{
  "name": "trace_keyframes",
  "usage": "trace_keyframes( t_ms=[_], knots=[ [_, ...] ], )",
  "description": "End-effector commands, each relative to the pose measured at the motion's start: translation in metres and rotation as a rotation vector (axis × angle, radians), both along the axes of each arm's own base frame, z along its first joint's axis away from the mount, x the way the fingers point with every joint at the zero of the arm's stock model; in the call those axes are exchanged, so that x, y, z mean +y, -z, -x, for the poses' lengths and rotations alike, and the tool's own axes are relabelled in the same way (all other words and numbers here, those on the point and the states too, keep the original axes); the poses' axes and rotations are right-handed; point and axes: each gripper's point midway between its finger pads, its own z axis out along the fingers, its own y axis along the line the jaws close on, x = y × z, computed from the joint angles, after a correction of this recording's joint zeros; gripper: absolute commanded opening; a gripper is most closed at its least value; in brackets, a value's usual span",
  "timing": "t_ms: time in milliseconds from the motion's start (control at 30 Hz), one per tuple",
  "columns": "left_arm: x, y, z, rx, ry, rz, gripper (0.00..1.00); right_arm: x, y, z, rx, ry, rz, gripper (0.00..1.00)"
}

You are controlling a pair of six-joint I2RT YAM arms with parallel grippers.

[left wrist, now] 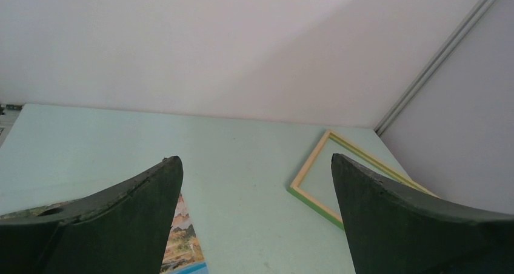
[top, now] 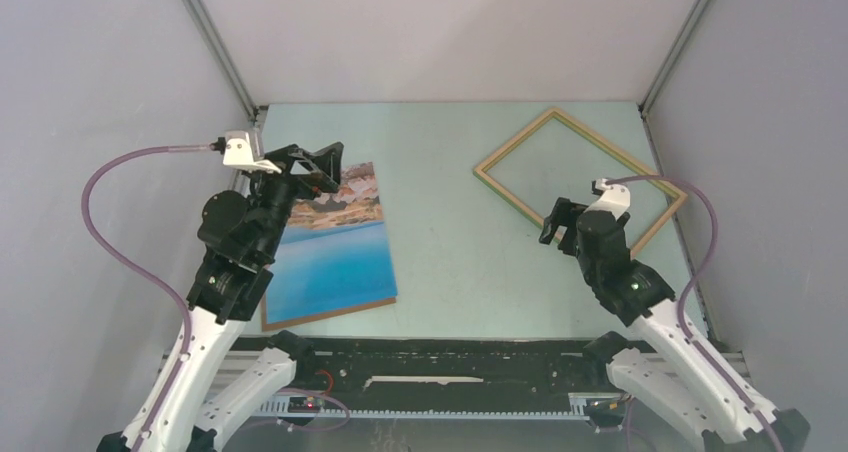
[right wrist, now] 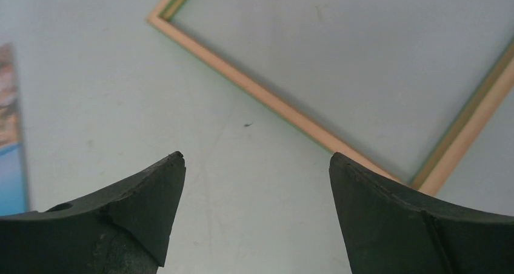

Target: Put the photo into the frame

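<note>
Matte pale-green surface (top: 450,262) carries one rectangular photo (top: 335,262) left, one thin wooden frame (top: 515,140) right; left tool (top: 328,169) and right tool (top: 553,222) spread.

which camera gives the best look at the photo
Top external: nearly the whole photo shows, blue water and cliffs, with only its left edge hidden under the left arm. Left wrist catches just a sliver of the cliff end; right wrist shows only a strip at the view's left border.
</note>
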Motion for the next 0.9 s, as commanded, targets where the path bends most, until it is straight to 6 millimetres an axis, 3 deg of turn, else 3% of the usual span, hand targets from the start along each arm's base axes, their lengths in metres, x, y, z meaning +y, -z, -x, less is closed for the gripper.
trace_keyframes(
  t_ms=[0,167,300,367,500,667,867],
  knots=[
    [-0.011,-0.004,-0.004,-0.012,0.052,0.021,1.0,-0.018,0.006,-0.025,0.017,0.01,0.073,0.95],
    [-0.011,-0.005,-0.003,-0.014,0.057,0.027,1.0,-0.032,0.048,-0.047,0.249,-0.047,-0.022,0.92],
    [-0.012,-0.006,-0.001,-0.016,0.06,0.031,1.0,-0.039,0.07,-0.061,0.414,-0.029,-0.075,0.89],
    [-0.012,-0.007,0.001,-0.02,0.06,0.033,1.0,-0.047,0.082,-0.066,0.477,0.018,-0.056,0.95],
    [-0.012,-0.008,0.004,-0.02,0.053,0.033,1.0,-0.062,0.104,-0.066,0.554,0.085,-0.024,0.97],
    [-0.012,-0.01,0.007,-0.022,0.054,0.034,1.0,-0.062,0.132,-0.063,0.649,0.097,-0.051,0.92],
    [-0.013,-0.01,0.008,-0.019,0.057,0.036,1.0,-0.059,0.151,-0.059,0.712,0.128,-0.093,0.89]
  ],
)
